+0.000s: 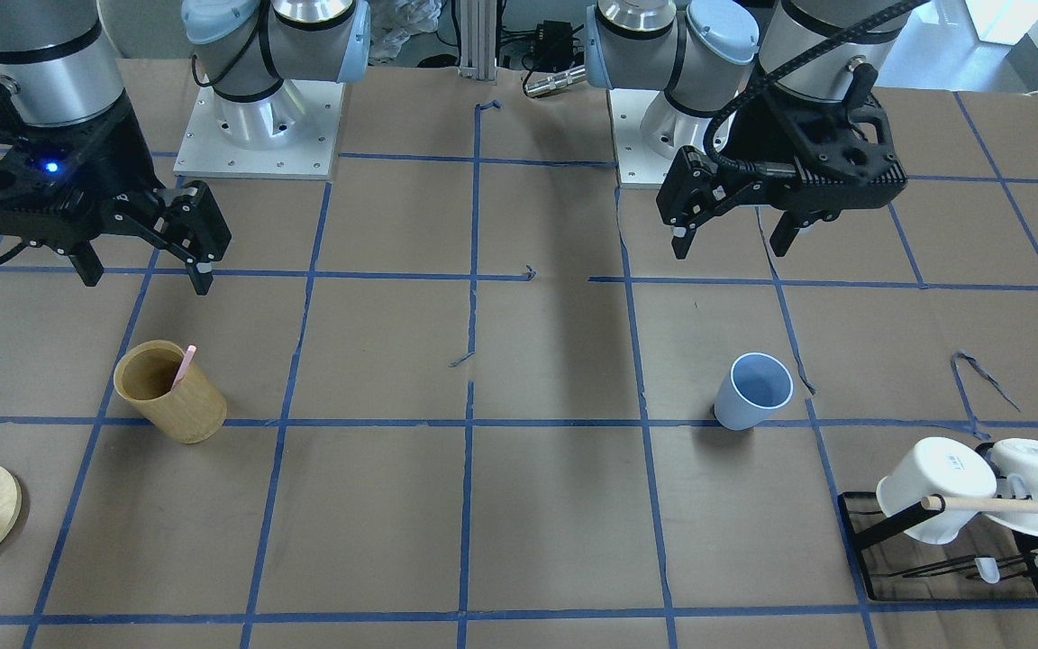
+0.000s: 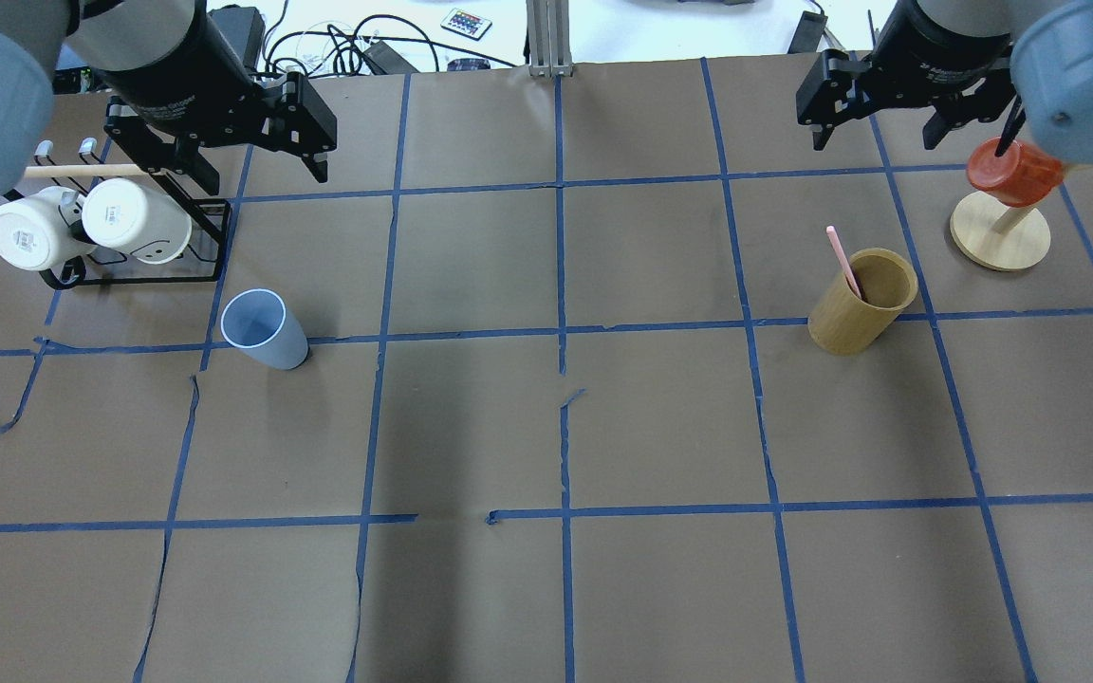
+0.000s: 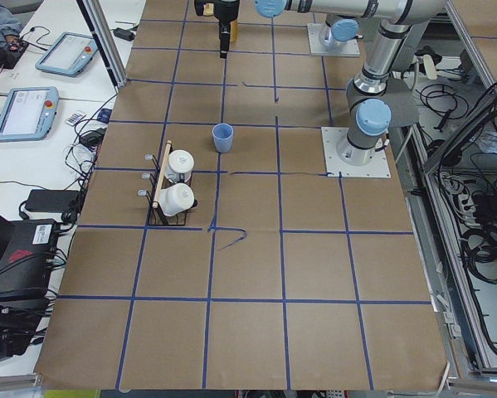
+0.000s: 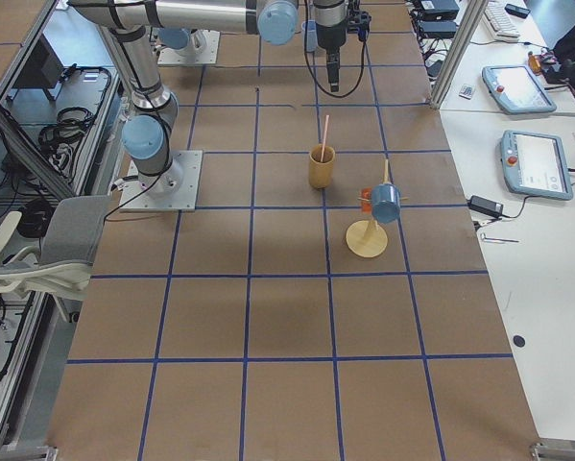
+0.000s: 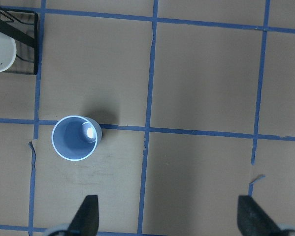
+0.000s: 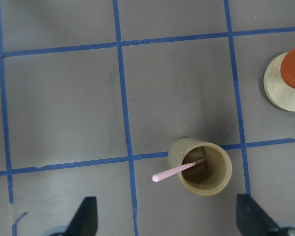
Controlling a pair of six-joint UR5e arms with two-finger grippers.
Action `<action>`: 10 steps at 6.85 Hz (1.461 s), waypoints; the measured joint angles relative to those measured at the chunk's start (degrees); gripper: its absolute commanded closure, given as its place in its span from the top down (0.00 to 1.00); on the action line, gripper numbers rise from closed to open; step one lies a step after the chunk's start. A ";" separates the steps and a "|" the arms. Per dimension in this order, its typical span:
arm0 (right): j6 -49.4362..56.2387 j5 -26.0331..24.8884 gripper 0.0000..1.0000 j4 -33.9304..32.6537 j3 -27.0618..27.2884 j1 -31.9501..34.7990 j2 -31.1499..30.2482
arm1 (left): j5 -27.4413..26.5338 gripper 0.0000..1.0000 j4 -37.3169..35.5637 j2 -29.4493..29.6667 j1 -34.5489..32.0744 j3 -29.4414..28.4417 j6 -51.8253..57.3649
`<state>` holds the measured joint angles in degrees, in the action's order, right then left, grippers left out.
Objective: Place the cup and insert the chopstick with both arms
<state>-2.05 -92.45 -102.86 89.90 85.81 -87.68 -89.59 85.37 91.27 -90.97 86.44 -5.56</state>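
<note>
The pale blue cup (image 1: 751, 392) stands upright on the table, also in the overhead view (image 2: 265, 327) and the left wrist view (image 5: 74, 137). My left gripper (image 1: 732, 242) is open and empty, high above the table and behind the cup; it also shows in the overhead view (image 2: 267, 175). The pink chopstick (image 1: 185, 365) leans inside a tan wooden holder (image 1: 172, 397), seen also in the overhead view (image 2: 842, 259) and the right wrist view (image 6: 177, 170). My right gripper (image 1: 147, 275) is open and empty, raised behind the holder (image 2: 860, 304).
A black rack (image 1: 861, 527) with two white mugs (image 1: 933, 487) and a wooden dowel (image 1: 1015, 507) stands beyond the cup on my left. A round wooden stand (image 2: 1002, 237) with a red top (image 2: 1011, 171) stands beyond the holder on my right.
</note>
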 measured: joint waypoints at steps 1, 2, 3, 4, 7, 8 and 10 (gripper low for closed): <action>-0.29 0.22 1.00 0.31 0.01 -1.66 0.18 | 0.03 1.00 -0.02 0.23 0.01 0.02 0.04; -0.70 0.45 1.00 0.37 -0.01 -2.72 0.26 | 0.11 1.00 -0.22 0.49 0.08 -0.01 0.21; -3.07 0.63 1.00 0.40 -0.02 -3.18 0.46 | 0.16 1.00 -0.67 0.75 0.65 0.00 0.84; -8.14 1.02 1.00 0.64 -0.05 -3.41 0.88 | 0.31 1.00 -1.03 0.87 2.62 0.37 2.68; -23.32 12.80 1.00 2.34 -0.11 -8.28 3.07 | 0.40 1.00 -3.53 0.94 15.29 8.14 22.29; -26.35 17.46 1.00 3.54 -0.09 -10.14 3.99 | 0.38 1.00 -7.54 1.31 17.96 12.94 25.39; -31.53 23.67 1.00 5.95 -0.05 -12.22 7.27 | 0.09 0.95 -17.94 4.04 19.59 19.02 26.78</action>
<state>-33.59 -68.78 -96.92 89.85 73.60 -80.41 -89.50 67.43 95.30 -71.37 105.46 21.22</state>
